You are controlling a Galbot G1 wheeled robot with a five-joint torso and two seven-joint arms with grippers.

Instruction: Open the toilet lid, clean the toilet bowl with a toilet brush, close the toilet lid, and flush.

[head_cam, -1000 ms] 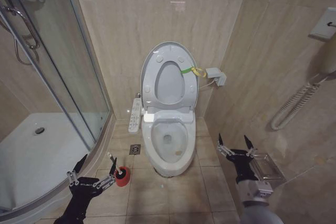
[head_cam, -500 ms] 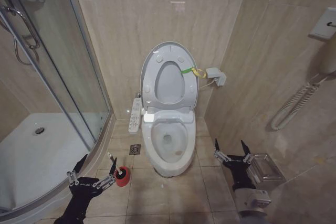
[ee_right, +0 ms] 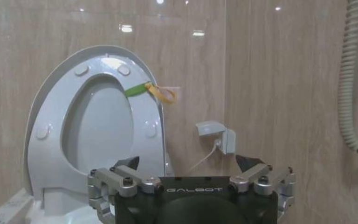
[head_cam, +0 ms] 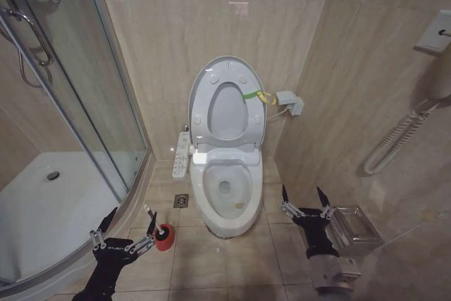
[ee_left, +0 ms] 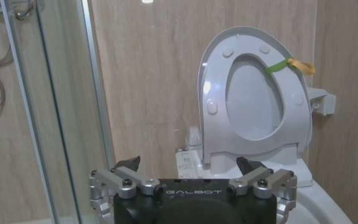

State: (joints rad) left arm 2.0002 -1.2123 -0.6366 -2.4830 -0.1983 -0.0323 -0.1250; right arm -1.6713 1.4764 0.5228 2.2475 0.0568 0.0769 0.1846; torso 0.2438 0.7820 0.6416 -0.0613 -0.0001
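Observation:
The toilet lid [head_cam: 225, 111] stands raised against the back wall, with the seat ring folded up against it and a yellow-green band [head_cam: 257, 94] at its edge. Below it the white toilet bowl [head_cam: 225, 199] lies uncovered, a button panel [head_cam: 181, 155] on its left side. The toilet brush [head_cam: 149, 213] stands in a red cup [head_cam: 164, 237] on the floor left of the bowl. My left gripper [head_cam: 130, 218] is open, held well above the brush. My right gripper [head_cam: 301, 194] is open and holds nothing, just right of the bowl. Both wrist views face the raised lid [ee_left: 253, 100] [ee_right: 98, 130].
A glass shower enclosure [head_cam: 91, 103] with a white tray [head_cam: 42, 209] takes up the left side. A floor drain [head_cam: 181, 201] sits left of the bowl. The right wall carries a metal holder [head_cam: 352, 225], a coiled cord [head_cam: 394, 142] and a white wall box [head_cam: 290, 101].
My right gripper has shifted left, closer to the bowl's right side. The left arm, brush and lid have not moved.

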